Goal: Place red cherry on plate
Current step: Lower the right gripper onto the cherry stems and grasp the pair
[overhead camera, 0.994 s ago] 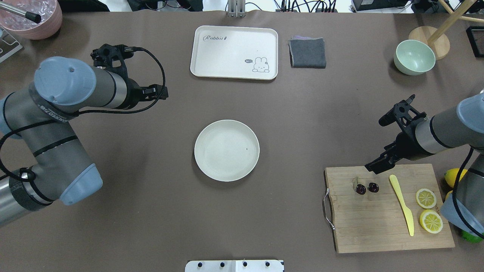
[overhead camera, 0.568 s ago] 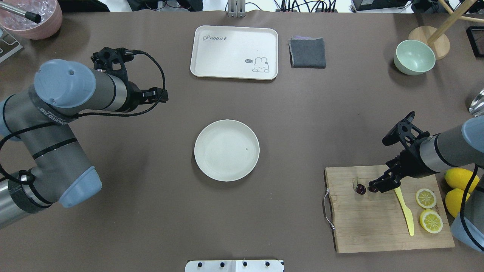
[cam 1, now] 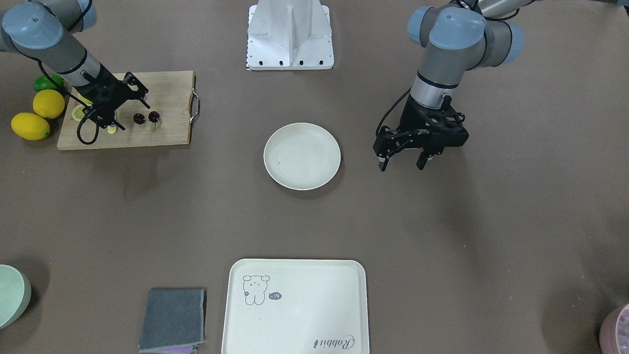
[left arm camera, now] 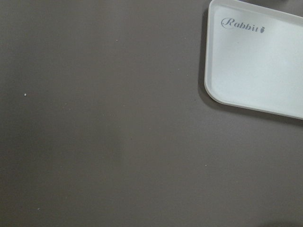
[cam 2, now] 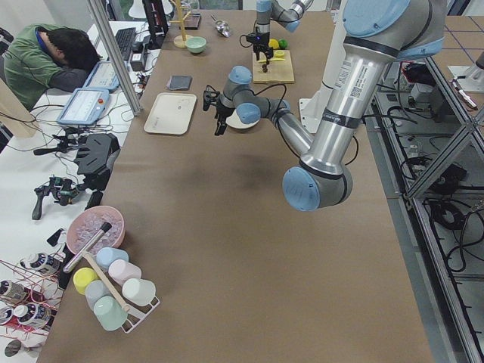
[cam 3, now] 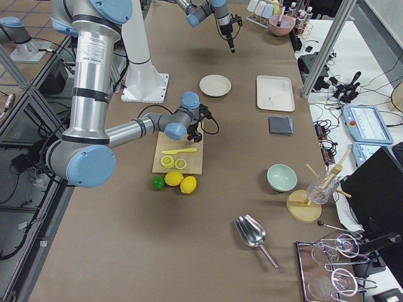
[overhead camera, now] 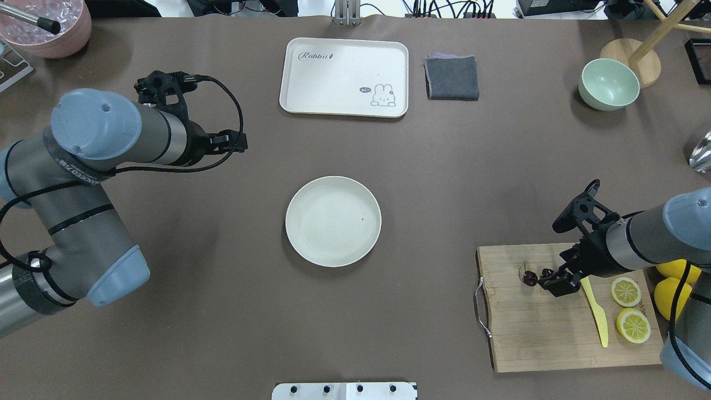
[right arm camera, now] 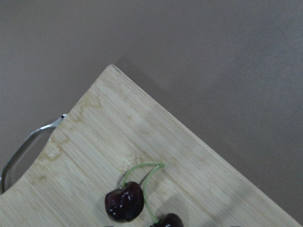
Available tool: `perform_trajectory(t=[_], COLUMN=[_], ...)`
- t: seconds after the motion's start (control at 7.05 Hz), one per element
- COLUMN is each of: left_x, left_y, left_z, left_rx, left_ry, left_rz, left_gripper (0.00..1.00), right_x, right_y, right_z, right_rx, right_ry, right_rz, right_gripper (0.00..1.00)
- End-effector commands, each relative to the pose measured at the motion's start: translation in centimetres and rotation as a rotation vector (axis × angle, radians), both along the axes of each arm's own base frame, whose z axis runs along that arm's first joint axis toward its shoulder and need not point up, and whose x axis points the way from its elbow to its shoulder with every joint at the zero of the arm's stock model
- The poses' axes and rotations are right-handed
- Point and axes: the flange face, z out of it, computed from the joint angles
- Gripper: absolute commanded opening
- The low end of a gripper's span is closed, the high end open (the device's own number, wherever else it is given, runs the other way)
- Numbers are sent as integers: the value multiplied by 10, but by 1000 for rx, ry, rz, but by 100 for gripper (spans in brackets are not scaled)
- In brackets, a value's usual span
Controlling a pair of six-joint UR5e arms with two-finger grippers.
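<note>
Right gripper (overhead camera: 555,284), grip state unreadable, meets the two-fruited red cherry (overhead camera: 530,278) at four o'clock from the single plate (overhead camera: 333,222); left gripper (cam 1: 402,164) gapes open.

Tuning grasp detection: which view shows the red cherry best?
Right wrist-mounted: red cherry close, stems clear, though one fruit is cropped. Front-facing shows both fruits, tiny. Overhead: right tool covers one. Side views: too small to tell.

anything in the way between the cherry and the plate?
Nothing visible. The red cherry lies on the cutting board at the right gripper; only bare table separates that board from the plate, which is empty.
</note>
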Motion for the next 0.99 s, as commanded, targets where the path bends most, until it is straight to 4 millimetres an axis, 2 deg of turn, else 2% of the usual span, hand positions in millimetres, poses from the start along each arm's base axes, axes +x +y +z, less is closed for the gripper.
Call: perform_trajectory(t=[0.0,0.14,0.28,0.43,0.57,0.85], left_x=[0,1,1,1,2,2], left_y=[2,1,1,1,1,2], left_z=[-3,0,0,1,0,-1], left_rx=[2,-1,-1,-3,-2,0], left_ry=[5,2,2,-1,0,3], left_rz=[2,0,0,0,1,3], left_gripper=[98,98,98,98,98,98], right_x=[-4,-7,-10,-12,-13,-9], right_y=[3,4,5,6,5,1], right_z=[1,1,3,3,2,-6], right_rx=[12,18,23,20,22,19], right_ry=[9,14,22,27,27,12], right_rz=[4,6,11,26,33,47], right_gripper=[56,53,37,6,0,0])
